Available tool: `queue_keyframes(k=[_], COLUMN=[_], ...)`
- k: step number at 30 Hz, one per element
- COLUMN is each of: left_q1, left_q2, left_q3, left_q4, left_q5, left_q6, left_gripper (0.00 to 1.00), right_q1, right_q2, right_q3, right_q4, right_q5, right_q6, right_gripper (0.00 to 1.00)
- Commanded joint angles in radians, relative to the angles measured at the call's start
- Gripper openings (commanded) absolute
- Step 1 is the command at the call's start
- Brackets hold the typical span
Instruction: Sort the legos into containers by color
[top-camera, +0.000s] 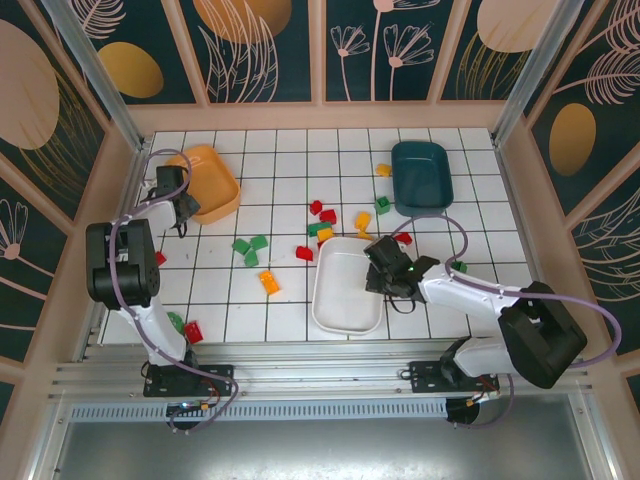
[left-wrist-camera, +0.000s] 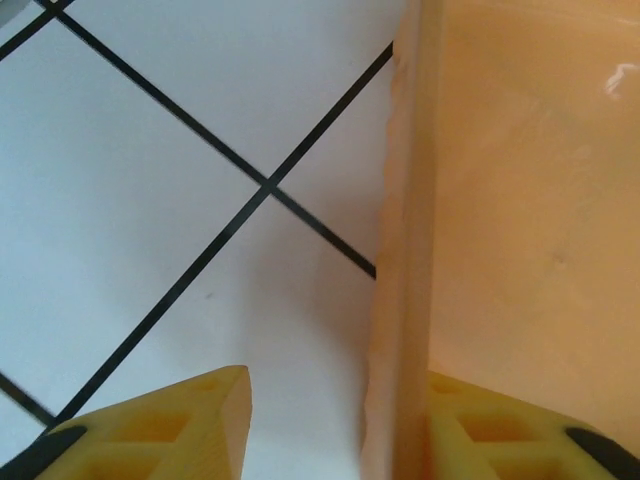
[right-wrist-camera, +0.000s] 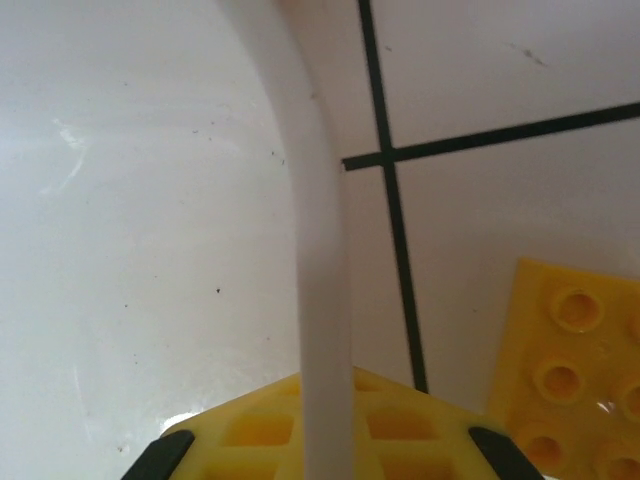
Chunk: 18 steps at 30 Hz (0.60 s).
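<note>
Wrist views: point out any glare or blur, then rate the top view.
Left wrist: orange tray wall soft-edged, a small white glint near its top right; table grid crisp. Right wrist: white tray rim smeared by closeness, yellow brick sharper. Top view: even light, soft shadows.

We see a white table (top-camera: 280, 170) ruled with black grid lines, an orange tray (top-camera: 210, 182), a white tray (top-camera: 345, 292) and a dark teal tray (top-camera: 421, 176). The legos (top-camera: 305, 252) are red, green and yellow-orange; one studded piece (right-wrist-camera: 575, 370), cropped, seems plain yellow.
</note>
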Motion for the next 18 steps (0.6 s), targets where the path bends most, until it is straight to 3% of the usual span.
queue_keyframes(k=[1,5,7,11,18], left_q1=[0.000,0.000,0.000,0.000,-0.006], left_q2=[0.024,0.024,0.024,0.037,0.036], left_q3=[0.039,0.058,0.071,0.105,0.134], left_q4=[0.024,0.018,0.013,-0.006,-0.013], left_q5=[0.006,0.026,0.035,0.074,0.161], left_q6=[0.024,0.031,0.037,0.043,0.050], left_gripper=[0.35,0.26,0.17,0.00,0.00], right_q1=[0.018,0.019,0.011,-0.076,-0.269], right_q2=[-0.005,-0.029,-0.038,0.008,0.329], right_q3=[0.069,0.149,0.201,0.337,0.617], right_q4=[-0.016,-0.039,-0.028,0.043,0.218], right_q5=[0.056,0.096,0.135,0.215,0.171], right_q6=[-0.007,-0.043,-0.081,-0.148,-0.290], right_gripper=[0.00,0.00,0.00,0.00,0.00])
